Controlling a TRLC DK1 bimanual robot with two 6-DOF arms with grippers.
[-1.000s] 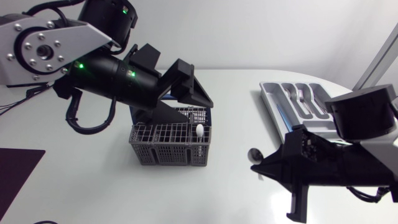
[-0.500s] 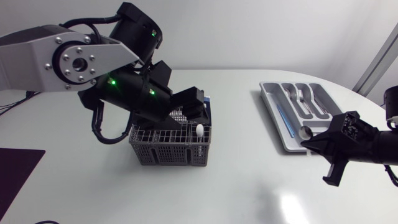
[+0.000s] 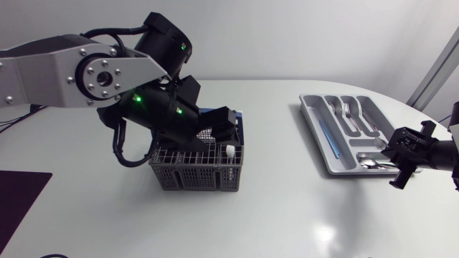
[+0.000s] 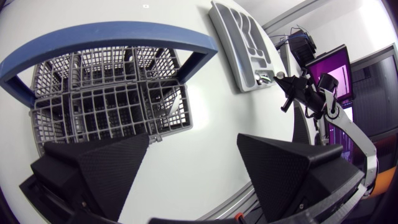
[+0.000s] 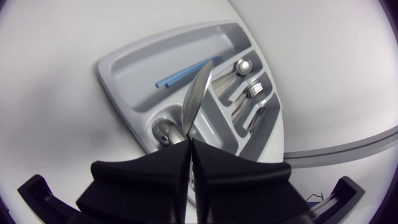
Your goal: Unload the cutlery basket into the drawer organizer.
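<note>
The grey wire cutlery basket [image 3: 193, 172] with a blue handle [image 4: 106, 34] stands left of the table's middle, and a white-tipped piece [image 3: 230, 151] sticks up at its right end. My left gripper [image 3: 224, 129] hovers open just above the basket's right side, nothing between its fingers [image 4: 112, 168]. The grey drawer organizer [image 3: 319, 140] lies at the right. My right gripper [image 3: 400, 155] is at its near end, shut on a silver spoon [image 5: 198, 93] that points out over the compartments.
The organizer [image 5: 124, 68] holds forks [image 3: 346, 109], two thin blue sticks [image 5: 180, 74] in its long slot, and another spoon [image 5: 163, 132] in the near cross compartment. A dark mat [image 3: 18, 197] lies at the table's left edge. Bare white table separates basket and organizer.
My right arm carried the spoon from the table's middle rightward to the organizer's near end. My left arm swung down, bringing its open gripper closer over the basket.
</note>
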